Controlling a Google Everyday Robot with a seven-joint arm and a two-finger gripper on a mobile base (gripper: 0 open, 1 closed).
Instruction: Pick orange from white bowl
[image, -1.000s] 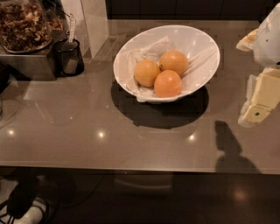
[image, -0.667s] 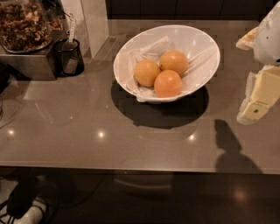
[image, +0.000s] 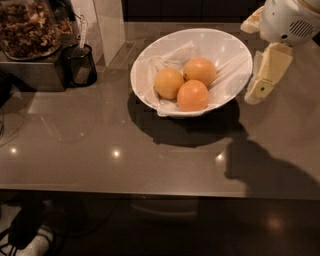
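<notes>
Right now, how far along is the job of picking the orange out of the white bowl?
Nothing is done yet: the orange lies in the white bowl with two others. In hand: the claw hangs outside the bowl's rim, clear of the fruit. Left: reaching in, grabbing, lifting out.

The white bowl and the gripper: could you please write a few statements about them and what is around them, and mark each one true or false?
1. The white bowl holds three fruits: the orange at the back, a redder one in front and a paler one on the left. True.
2. The gripper is inside the bowl, lifting the orange. False: it hangs outside the bowl, beside its right rim, and the orange lies in the bowl.
3. A black cup stands on the counter to the left of the bowl. True.
4. The bowl is bare inside. False: a crinkled white lining lies under the fruits.
</notes>
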